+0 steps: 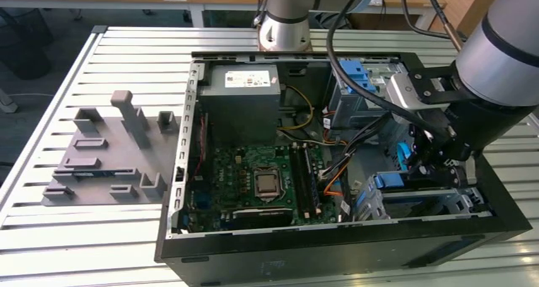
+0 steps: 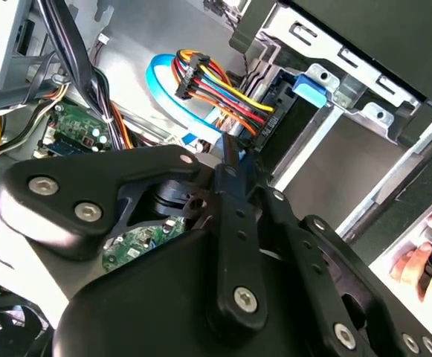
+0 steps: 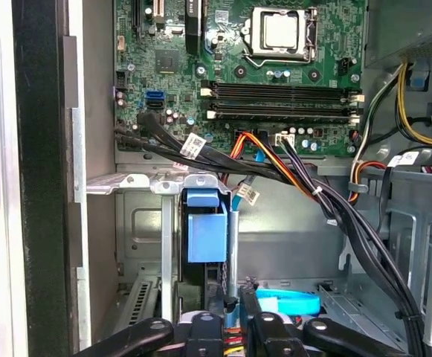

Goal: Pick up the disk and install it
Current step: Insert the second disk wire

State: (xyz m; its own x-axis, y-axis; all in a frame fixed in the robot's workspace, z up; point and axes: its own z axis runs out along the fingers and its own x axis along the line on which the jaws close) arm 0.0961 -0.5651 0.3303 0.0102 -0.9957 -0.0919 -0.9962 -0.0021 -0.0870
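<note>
In the exterior view, one open computer case (image 1: 337, 249) lies on the slatted table (image 1: 101, 236), with one grey fixture (image 1: 105, 154) to the exterior view's left of it. My gripper (image 1: 431, 164) reaches into the case's right side, just above the drive cage (image 1: 459, 202), where the one disk (image 1: 402, 181) sits.

In the second wrist view, my gripper (image 2: 230, 152) is part open, near one bundle of coloured wires (image 2: 216, 85) plugged into the disk (image 2: 294, 130). One person's hand (image 2: 424, 253) rests outside the case.

In the first wrist view, the disk (image 3: 195, 279) stands edge-on in its slot, beyond my gripper (image 3: 238, 305); farther off are one processor socket (image 3: 279, 30) and four memory slots (image 3: 282, 100).
</note>
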